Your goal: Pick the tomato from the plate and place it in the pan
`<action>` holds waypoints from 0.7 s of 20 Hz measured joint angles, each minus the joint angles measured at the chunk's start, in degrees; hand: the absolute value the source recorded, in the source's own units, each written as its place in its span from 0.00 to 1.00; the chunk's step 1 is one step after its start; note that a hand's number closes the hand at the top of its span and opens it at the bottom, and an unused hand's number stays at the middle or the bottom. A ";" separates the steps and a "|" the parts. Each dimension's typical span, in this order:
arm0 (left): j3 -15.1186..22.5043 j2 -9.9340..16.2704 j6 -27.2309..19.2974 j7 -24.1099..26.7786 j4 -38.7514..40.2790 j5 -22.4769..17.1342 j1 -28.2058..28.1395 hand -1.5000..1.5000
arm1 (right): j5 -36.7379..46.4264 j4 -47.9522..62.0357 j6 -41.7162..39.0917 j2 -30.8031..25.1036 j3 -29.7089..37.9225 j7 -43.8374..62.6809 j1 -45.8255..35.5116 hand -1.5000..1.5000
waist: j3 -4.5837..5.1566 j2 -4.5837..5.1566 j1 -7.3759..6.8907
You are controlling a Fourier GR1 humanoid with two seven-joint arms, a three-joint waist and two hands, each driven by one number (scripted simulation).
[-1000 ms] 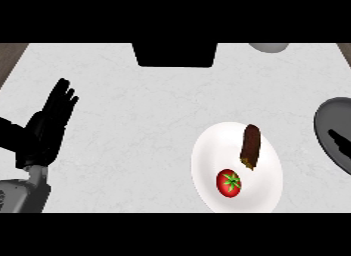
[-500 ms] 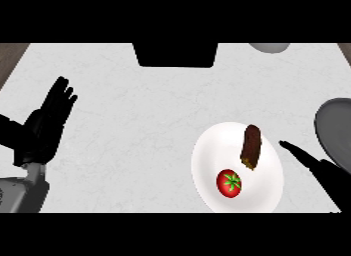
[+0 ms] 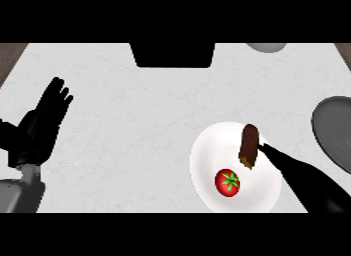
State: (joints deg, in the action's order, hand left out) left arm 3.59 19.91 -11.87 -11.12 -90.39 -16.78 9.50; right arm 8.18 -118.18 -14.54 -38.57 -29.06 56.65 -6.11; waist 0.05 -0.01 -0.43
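Pale marbled tabletop (image 3: 148, 115) carrying all items. Dark grey round pan (image 3: 344, 135) sitting at 3 o'clock. White oval plate (image 3: 211, 160) lying at 5 o'clock, bearing a brown oblong food piece (image 3: 249, 145) and, at 6 o'clock on it, the red tomato (image 3: 228, 182), untouched. Right hand (image 3: 311, 180) reaching over the plate's right rim, fingers straight, holding nothing. Left hand (image 3: 41, 125) resting at 9 o'clock, fingers spread, holding nothing.

You see a matte black left hand (image 3: 41, 125) on a grey forearm (image 3: 14, 196); your right hand (image 3: 311, 180) looks plain black, smooth and unmarked.
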 measured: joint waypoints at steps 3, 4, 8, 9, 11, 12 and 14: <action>-0.29 -0.37 0.28 -0.64 -1.14 0.46 -0.78 0.50 | 2.31 -0.35 -0.29 2.10 -1.25 1.97 -1.60 0.00 | -0.01 -0.02 0.10; -0.46 -0.69 0.53 0.02 -0.35 0.63 -0.53 0.50 | 2.76 0.73 -0.38 3.35 -1.53 2.56 -3.33 0.00 | -0.01 0.00 0.07; -0.40 -1.78 0.23 -0.71 -0.66 2.11 -0.48 0.50 | 3.35 2.73 -1.25 7.09 -1.02 3.47 -6.89 0.00 | -0.02 0.01 0.13; -0.37 -2.00 0.25 -0.65 -0.81 2.37 -0.59 0.50 | 4.48 3.99 -1.24 8.25 -1.95 3.40 -7.24 0.00 | -0.01 0.00 0.11; -0.88 -2.09 0.70 -0.83 0.22 2.39 0.40 0.50 | 5.34 5.37 -1.38 9.88 -3.03 3.84 -7.84 0.00 | -0.01 0.01 0.18; -0.72 -2.23 0.44 -1.57 -0.63 2.56 0.36 0.50 | 5.77 6.83 -1.39 10.98 -3.51 4.07 -8.57 0.00 | -0.01 0.01 0.08; -0.89 -2.48 0.86 -0.99 -1.04 2.68 -0.63 0.50 | 6.71 8.74 -1.54 11.81 -3.87 3.93 -8.61 0.00 | -0.02 0.01 0.08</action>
State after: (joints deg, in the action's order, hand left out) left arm 2.69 17.43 -11.01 -12.11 -91.44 -14.10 8.86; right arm 14.88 -109.44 -16.08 -26.75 -32.93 60.58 -14.72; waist 0.04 0.00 -0.36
